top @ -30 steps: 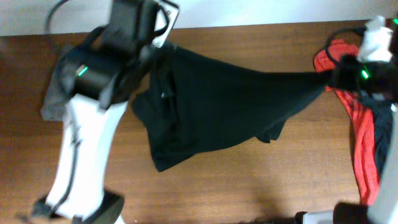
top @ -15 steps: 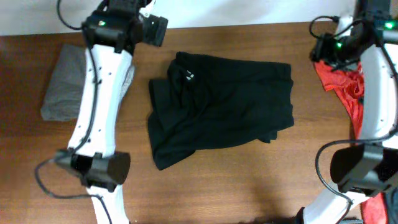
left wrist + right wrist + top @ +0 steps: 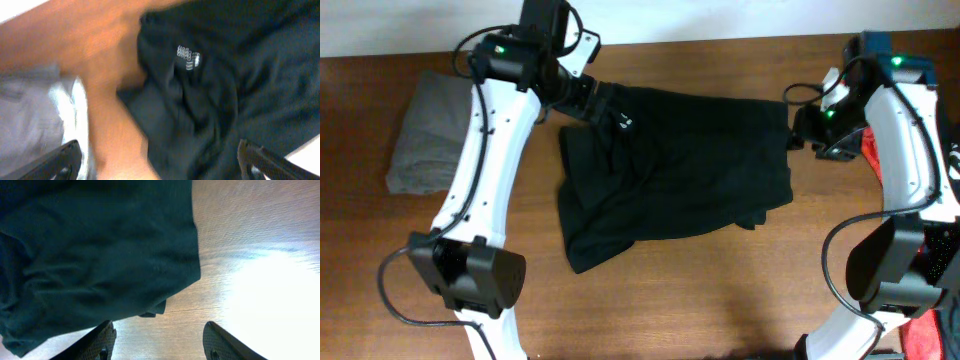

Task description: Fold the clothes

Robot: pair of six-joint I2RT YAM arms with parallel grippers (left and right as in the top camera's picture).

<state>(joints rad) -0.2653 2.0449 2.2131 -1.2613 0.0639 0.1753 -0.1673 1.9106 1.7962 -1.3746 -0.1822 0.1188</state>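
Blur smears black T-shirt (image 3: 215, 110) and its white label (image 3: 188, 56).

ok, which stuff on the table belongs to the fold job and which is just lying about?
Job:
- black T-shirt, crumpled mid-table, white neck label showing

Lying about:
- grey folded garment, left of it
- red shirt, mostly hidden behind the right arm

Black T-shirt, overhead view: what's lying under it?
The wooden table shows around the black T-shirt. The shirt lies bunched in layers, so anything beneath it cannot be seen.
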